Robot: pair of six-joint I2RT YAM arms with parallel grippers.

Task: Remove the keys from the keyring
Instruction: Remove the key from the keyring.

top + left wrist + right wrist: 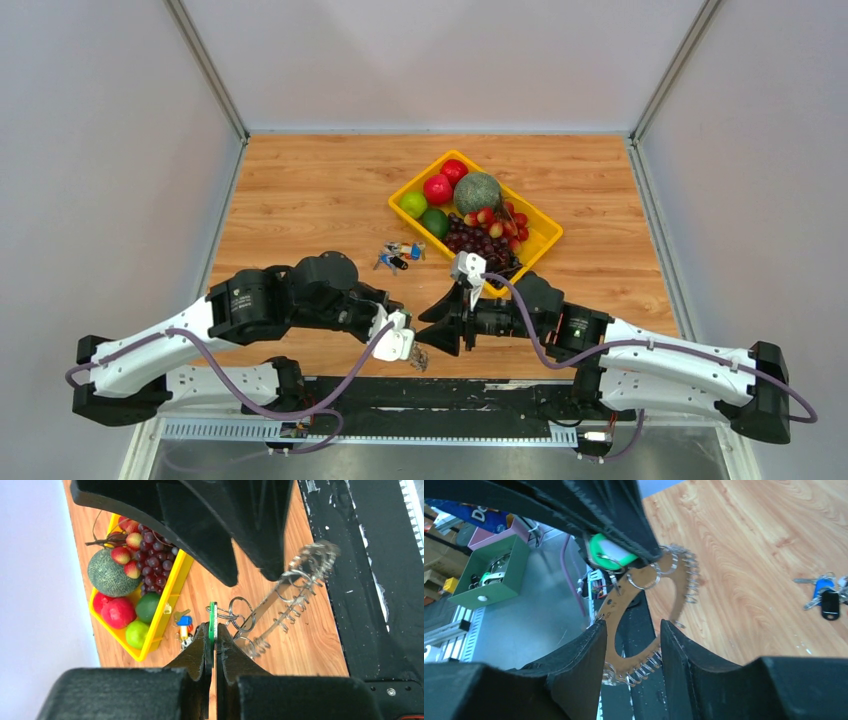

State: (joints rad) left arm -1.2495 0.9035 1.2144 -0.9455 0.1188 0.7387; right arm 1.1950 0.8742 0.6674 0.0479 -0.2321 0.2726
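The keyring is a large flat brown ring with small silver keys strung along its edge like saw teeth. It hangs in the air from a small green tag. My left gripper is shut on that tag. In the right wrist view the tag sits in the left fingers above, and the ring hangs below it. My right gripper is open, its fingers either side of the ring's lower arc, not closed on it. From above, both grippers meet near the table's front edge.
A small bunch of coloured keys lies on the wood between the grippers and a yellow tray of fruit: melon, grapes, apples, limes. The black base strip runs along the table's near edge, just under the ring.
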